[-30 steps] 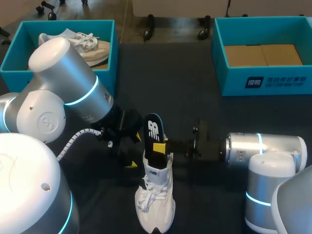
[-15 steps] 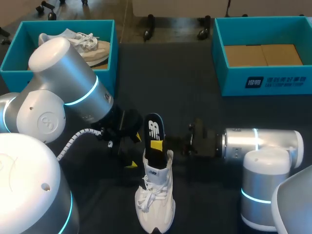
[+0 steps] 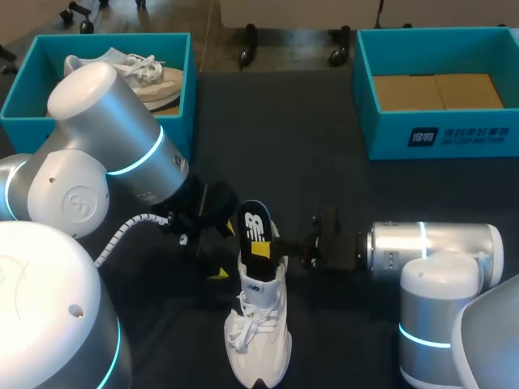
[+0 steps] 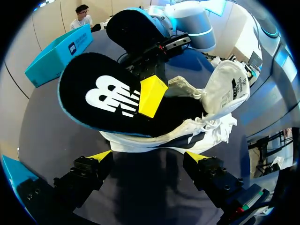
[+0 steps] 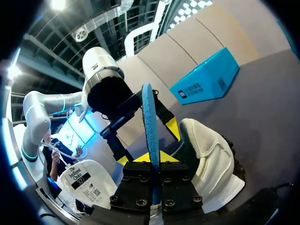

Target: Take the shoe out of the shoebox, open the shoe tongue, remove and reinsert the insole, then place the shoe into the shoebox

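Three views: one high and far, two low and near, meeting at the shoe.

The head view looks steeply down on the desk [image 3: 308, 146] from above and behind, with the shoe [image 3: 261, 324] and its raised insole [image 3: 256, 231] nearest the camera. The left wrist view sits low and close, facing past the left gripper [image 4: 149, 157] at the shoe's side and the insole's printed face. The right wrist view faces it from the opposite side, looking past the right gripper [image 5: 152, 161] at the insole edge-on, with the left arm [image 5: 105, 89] beyond.

Insole [image 3: 256, 229] in right gripper [image 3: 264, 247] now lower, deeper into the shoe [image 3: 258, 328]
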`<state>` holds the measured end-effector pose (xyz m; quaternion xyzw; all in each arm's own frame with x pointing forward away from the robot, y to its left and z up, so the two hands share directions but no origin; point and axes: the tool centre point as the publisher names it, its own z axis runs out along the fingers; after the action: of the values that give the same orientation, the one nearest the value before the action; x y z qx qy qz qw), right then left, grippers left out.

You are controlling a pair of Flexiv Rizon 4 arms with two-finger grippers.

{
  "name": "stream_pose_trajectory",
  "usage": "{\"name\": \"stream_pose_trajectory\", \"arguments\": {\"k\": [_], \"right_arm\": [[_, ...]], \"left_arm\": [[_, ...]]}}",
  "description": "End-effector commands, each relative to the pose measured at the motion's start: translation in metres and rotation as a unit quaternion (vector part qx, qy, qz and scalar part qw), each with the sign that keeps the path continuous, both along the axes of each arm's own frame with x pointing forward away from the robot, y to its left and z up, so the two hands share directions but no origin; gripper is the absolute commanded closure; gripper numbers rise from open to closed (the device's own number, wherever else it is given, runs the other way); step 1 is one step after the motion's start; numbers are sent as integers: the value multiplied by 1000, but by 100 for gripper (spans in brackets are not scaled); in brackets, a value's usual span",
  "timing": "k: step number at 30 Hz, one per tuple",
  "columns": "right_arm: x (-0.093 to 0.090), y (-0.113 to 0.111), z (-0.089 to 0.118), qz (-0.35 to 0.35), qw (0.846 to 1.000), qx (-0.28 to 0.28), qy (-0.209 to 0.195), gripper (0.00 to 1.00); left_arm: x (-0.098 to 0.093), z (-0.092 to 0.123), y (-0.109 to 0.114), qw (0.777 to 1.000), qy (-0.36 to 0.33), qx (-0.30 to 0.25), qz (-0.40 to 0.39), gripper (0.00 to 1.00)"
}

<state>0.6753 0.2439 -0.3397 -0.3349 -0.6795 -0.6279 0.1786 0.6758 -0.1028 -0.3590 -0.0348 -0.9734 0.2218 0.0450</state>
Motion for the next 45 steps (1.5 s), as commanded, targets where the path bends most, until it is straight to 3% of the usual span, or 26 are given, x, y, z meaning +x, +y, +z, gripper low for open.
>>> {"name": "stream_pose_trajectory", "arguments": {"k": [1,11,14,18,28,30,32,39,45], "right_arm": [[-9,0,2,-4,1000,-10,11,100],[-16,3,0,-3,1000,0,29,100],[-15,3,7,1,1000,4,10,64],[-9,2,17,2,1000,4,-19,52],[8,4,27,5,999,2,-44,59],[12,4,25,5,999,1,-41,74],[15,4,22,3,999,-1,-36,100],[19,3,8,0,1000,2,-16,100],[7,2,1,-1,1000,2,0,100]], "left_arm": [[-1,-1,0,1000,-1,1,0,0],[-1,-1,0,1000,-1,1,0,0],[-1,-1,0,1000,-1,1,0,0],[-1,-1,0,1000,-1,1,0,0],[-1,-1,0,1000,-1,1,0,0],[-1,-1,0,1000,-1,1,0,0],[-1,-1,0,1000,-1,1,0,0],[-1,-1,0,1000,-1,1,0,0],[-1,-1,0,1000,-1,1,0,0]]}}
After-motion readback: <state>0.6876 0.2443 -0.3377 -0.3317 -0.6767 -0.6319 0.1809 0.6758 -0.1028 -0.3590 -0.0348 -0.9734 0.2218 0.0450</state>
